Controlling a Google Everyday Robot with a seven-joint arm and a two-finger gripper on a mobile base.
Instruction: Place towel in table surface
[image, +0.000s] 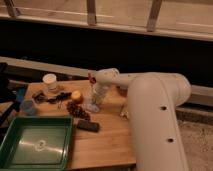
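Note:
A pale crumpled towel (93, 104) lies on the wooden table (107, 140) near its middle, under the end of my white arm. My gripper (95, 95) points down at the towel and seems to touch its top. The arm's big white body fills the right side of the camera view and hides the table's right part.
A green tray (37, 145) sits at the front left. A white cup (50, 81), an orange fruit (76, 95), a dark bunch of grapes (76, 110), a black flat object (88, 126), a blue cup (27, 106) and dark clutter (52, 97) lie around the towel.

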